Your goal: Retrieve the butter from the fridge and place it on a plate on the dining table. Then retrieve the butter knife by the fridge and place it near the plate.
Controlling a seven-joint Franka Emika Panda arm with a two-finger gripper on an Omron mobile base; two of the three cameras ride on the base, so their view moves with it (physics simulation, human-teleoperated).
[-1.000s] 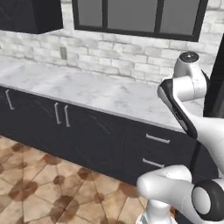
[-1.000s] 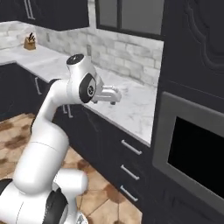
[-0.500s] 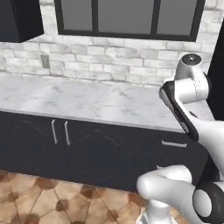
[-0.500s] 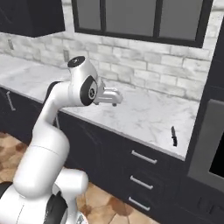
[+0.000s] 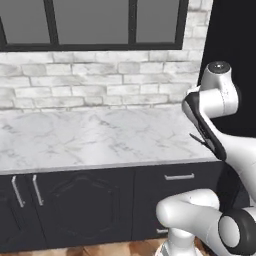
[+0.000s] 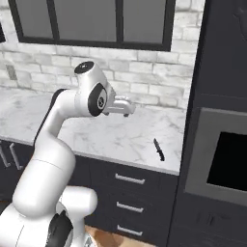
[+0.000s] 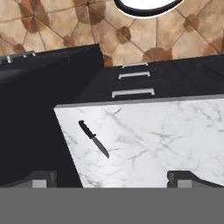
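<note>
Marble counter (image 6: 106, 140) holds butter knife (image 6: 158, 149) near its edge; pincer (image 7: 111, 177) spread apart above.

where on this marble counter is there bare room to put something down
Most of the marble counter is bare: the long stretch from under the window to the front edge above the drawers. The one taken patch is by the counter's right end beside the tall dark cabinet, where the butter knife lies. The open gripper hangs above the right part.

Glossy white rounded arm (image 6: 53, 140) segments, dark grey joint rings, black inset panels, on a bulbous white base.
</note>
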